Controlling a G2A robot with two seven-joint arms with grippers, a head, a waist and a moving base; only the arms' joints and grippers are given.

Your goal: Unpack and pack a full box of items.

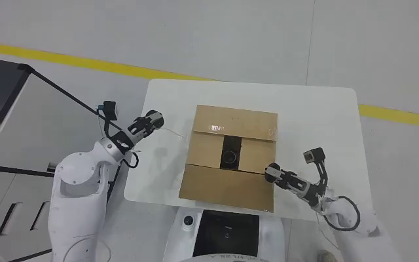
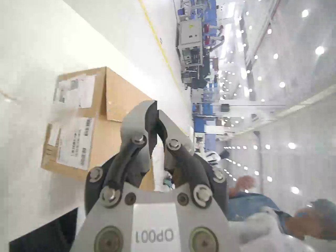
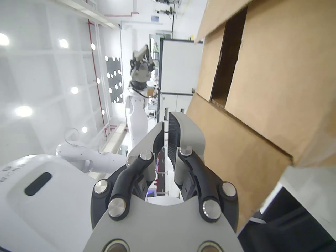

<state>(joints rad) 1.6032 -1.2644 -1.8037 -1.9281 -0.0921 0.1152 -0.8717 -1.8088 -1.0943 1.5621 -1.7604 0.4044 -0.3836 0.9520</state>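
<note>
On the tabletop (image 1: 314, 118): a cardboard box (image 1: 226, 185) sits at the middle, its top flaps lying almost flat with a gap between them.
Top view: a dark round item (image 1: 230, 157) shows through that gap.
Left hand (image 1: 152, 119): over the tabletop's left edge, apart from the box; its fingertips (image 2: 151, 116) meet on nothing.
Right hand (image 1: 270, 171): just beside the box's near right corner; its fingers (image 3: 174, 132) stand together with only a sliver between, empty. Whether it touches the cardboard cannot be told.
Left wrist view: white paper labels (image 2: 74, 142) on the box's side wall.
Right wrist view: the gap appears as a dark slot, contents hidden; the left hand shows farther off.
</note>
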